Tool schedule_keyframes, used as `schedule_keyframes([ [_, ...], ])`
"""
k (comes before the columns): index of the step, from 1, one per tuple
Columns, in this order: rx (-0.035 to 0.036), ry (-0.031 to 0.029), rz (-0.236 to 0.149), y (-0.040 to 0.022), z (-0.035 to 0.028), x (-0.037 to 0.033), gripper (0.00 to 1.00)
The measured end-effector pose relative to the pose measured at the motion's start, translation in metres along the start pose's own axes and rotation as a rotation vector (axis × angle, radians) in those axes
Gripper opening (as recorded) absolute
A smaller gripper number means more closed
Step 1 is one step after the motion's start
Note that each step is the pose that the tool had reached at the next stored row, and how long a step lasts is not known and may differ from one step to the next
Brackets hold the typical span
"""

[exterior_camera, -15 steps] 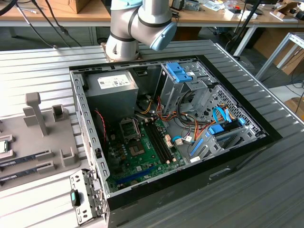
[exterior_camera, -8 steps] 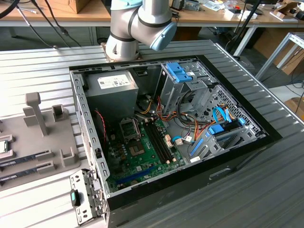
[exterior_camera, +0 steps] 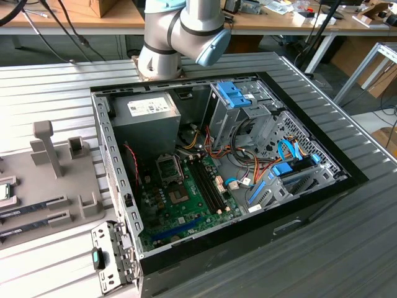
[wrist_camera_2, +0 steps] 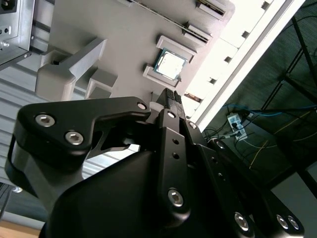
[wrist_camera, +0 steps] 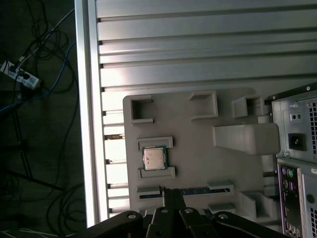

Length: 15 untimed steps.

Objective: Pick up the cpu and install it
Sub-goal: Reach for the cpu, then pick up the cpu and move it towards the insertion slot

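The gripper (wrist_camera: 169, 191) was clenched, its two black fingertips pressed together with nothing between them, as both wrist views showed. It hung over the grey tray (wrist_camera: 198, 148) and touched nothing. The cpu (wrist_camera: 154, 158) lay flat in its own shallow pocket in that tray, silver top up, near the fingertips but apart from them; in the second wrist view the cpu (wrist_camera_2: 171, 64) sat just past the gripper (wrist_camera_2: 171, 95). A memory stick (wrist_camera: 190, 191) lay in a slot beside that pocket. In the exterior view the arm (exterior_camera: 180, 31) stood behind the open computer case (exterior_camera: 310, 186), whose green board carried the socket (exterior_camera: 169, 166), with the tray (exterior_camera: 37, 230) at the exterior view's left.
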<state>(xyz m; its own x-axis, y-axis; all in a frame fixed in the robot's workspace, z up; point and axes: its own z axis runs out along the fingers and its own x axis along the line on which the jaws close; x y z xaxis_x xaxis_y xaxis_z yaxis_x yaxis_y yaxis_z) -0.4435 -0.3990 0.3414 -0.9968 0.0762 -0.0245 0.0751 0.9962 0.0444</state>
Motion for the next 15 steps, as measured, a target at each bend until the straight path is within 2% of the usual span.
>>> schedule_keyframes([
  [15,0.0000,0.0000,0.000,0.0000,0.0013,0.0000,0.11],
])
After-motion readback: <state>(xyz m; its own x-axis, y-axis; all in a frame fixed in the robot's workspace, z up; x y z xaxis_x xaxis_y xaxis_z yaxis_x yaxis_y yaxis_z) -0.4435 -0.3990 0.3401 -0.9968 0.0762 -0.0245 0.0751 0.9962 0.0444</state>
